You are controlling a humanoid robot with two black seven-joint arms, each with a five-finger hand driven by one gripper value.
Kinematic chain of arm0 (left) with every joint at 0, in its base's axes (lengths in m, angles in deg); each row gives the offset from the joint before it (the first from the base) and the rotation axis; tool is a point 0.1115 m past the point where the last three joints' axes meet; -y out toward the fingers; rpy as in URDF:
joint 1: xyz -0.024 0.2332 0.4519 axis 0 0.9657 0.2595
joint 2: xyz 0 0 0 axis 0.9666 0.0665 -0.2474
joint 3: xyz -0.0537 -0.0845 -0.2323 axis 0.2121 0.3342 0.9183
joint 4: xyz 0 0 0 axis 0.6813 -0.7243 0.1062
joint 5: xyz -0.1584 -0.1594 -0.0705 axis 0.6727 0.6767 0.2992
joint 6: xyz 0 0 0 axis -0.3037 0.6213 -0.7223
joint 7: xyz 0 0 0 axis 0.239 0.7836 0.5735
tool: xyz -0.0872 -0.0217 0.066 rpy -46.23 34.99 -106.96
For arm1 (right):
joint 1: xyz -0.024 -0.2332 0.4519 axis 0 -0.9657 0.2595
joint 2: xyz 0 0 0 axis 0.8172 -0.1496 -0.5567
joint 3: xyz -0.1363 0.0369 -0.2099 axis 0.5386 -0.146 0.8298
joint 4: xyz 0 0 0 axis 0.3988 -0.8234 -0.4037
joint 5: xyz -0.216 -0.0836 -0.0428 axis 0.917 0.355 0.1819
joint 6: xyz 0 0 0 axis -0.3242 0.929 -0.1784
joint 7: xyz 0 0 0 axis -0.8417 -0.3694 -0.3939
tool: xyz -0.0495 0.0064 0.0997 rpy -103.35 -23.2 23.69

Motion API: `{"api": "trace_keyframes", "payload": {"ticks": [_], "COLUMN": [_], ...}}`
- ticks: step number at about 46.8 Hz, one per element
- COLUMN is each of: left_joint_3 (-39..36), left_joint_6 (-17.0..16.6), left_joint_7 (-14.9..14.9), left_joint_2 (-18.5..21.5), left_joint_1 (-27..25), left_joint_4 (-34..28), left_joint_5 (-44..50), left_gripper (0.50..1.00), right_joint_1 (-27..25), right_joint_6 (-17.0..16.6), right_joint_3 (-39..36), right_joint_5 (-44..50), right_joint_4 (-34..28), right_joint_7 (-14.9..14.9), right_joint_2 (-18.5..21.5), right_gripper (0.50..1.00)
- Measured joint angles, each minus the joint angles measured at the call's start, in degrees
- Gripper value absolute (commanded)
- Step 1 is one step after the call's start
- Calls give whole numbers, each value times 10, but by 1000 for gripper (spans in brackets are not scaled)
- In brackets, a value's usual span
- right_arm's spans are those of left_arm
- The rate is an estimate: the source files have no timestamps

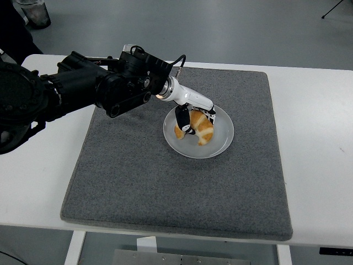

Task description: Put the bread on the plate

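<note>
Bright, even overhead light falls on the white table (pixel 320 138) and the grey felt mat (pixel 138 182), with only faint shadows. The round white glazed plate (pixel 220 144) shows mild glare. The black left arm (pixel 66 96) looks slightly soft, perhaps blurred.

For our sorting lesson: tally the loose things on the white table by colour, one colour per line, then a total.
Golden-brown: 1, the curved croissant bread
Pale grey-white: 1, the round ceramic plate
Dark grey: 1, the square felt mat
Total: 3
</note>
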Motion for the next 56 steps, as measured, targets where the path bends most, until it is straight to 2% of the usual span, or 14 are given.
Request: {"api": "trace_keyframes", "payload": {"ticks": [16, 17, 19, 20, 24, 26, 27, 37, 44, 51, 56], "left_joint_3": [-8, -8, -8, -8, -7, -6, -6, 9, 77, 158, 197], "left_joint_6": [-12, -12, -12, -13, -13, -13, -13, -13, -7, -7, -8], "left_joint_7": [-2, -2, -2, -2, -2, -2, -2, -1, -2, -3, -6], "left_joint_2": [0, 0, 0, 0, 0, 0, 0, 0, 0, 3, 3], "left_joint_1": [-1, -1, -1, -1, 2, 3, 4, 2, -6, -5, -1], "left_joint_4": [1, 1, 1, 1, 1, 1, 1, -1, 1, 36, 80], "left_joint_5": [0, 0, 1, 1, 4, 5, 7, 19, 47, 115, 204], "left_gripper": [500, 559, 708, 762, 921, 979, 992, 994, 994, 994, 992], "right_joint_1": [0, 0, 0, 0, 0, 0, 0, 0, 0, 0, 0], "right_joint_6": [0, 0, 0, 0, 0, 0, 0, 0, 0, 0, 1], "right_joint_3": [0, 0, 0, 0, 0, 0, 0, 0, 0, 0, 0], "right_joint_5": [0, 0, 0, 0, 0, 0, 0, 0, 0, 0, 1], "right_joint_4": [0, 0, 0, 0, 0, 0, 0, 0, 0, 0, 0], "right_joint_7": [0, 0, 0, 0, 0, 0, 0, 0, 0, 0, 0], "right_joint_2": [0, 0, 0, 0, 0, 0, 0, 0, 0, 0, 0], "right_gripper": [952, 954, 954, 952, 952, 952, 954, 952, 952, 954, 952]}}
